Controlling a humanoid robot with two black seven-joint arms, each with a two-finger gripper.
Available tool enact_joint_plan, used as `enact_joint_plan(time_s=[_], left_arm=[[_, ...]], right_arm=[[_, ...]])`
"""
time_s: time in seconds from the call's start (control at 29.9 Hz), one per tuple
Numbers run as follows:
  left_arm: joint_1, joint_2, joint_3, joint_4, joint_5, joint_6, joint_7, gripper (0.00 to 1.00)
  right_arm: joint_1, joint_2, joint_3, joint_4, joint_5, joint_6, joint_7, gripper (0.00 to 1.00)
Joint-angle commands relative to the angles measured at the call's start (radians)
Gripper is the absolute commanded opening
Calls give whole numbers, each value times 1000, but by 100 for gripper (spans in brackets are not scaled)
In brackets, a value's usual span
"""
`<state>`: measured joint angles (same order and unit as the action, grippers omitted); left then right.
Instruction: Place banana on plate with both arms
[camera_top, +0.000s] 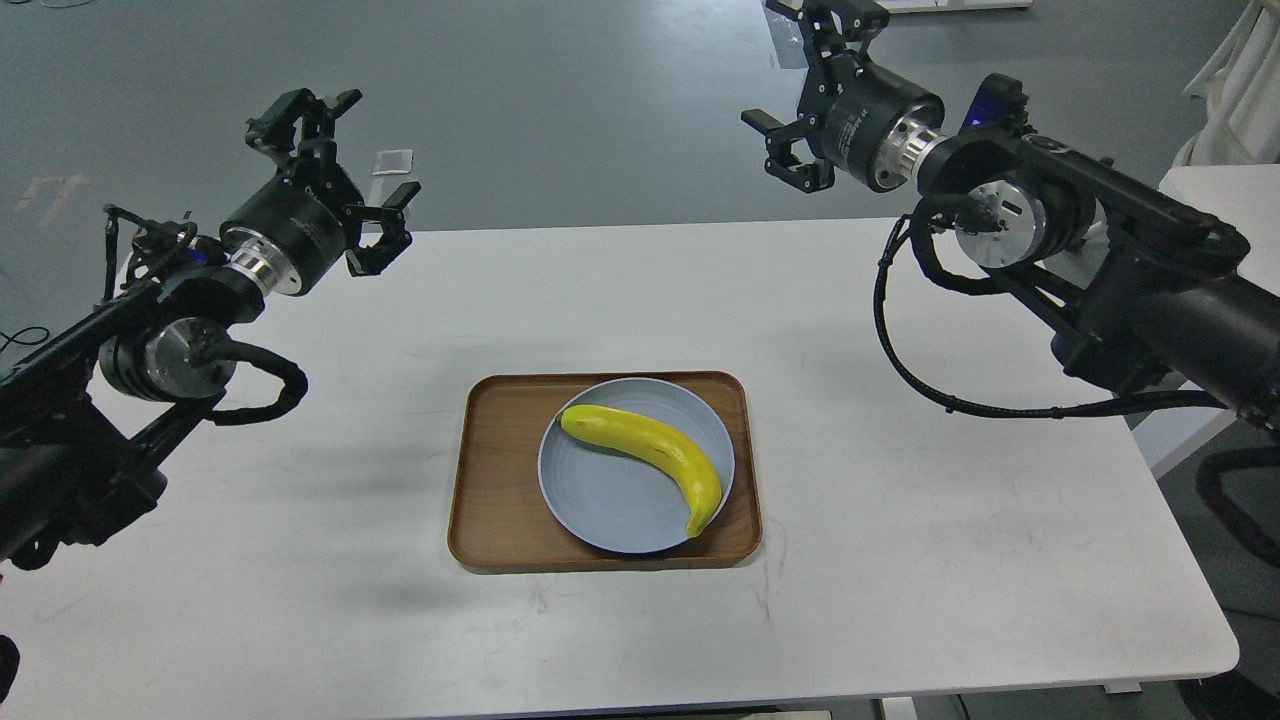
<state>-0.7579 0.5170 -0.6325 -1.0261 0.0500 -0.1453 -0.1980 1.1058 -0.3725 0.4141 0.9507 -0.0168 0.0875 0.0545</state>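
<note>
Banana (648, 452) lying diagonally across plate (636, 466) (task looks done); left gripper (335, 170) and right gripper (810, 85) spread open, empty, well apart above.

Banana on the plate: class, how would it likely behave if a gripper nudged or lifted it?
The banana looks smooth and glossy, so it may slip. Its curve suggests it would pivot rather than roll. Its tip reaches the plate rim, so a push could slide it onto the tray.

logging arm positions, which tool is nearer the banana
Left, slightly. The left tool hangs up-left of the banana; the right tool hangs higher, up-right. Both open, empty.
</note>
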Motion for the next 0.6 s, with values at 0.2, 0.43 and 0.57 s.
enact_joint_plan(time_s=[0.2,0.43,0.57], left_arm=[[0,-2,-1,1,5,3,-9,98],[2,-11,0,11,7,1,-11,98],[2,-15,0,11,8,1,-12,98]], right_arm=[[-87,-37,20,59,1,1,1,100],[-121,-55,35,79,1,1,1,100],[-123,-57,35,82,0,9,2,100]])
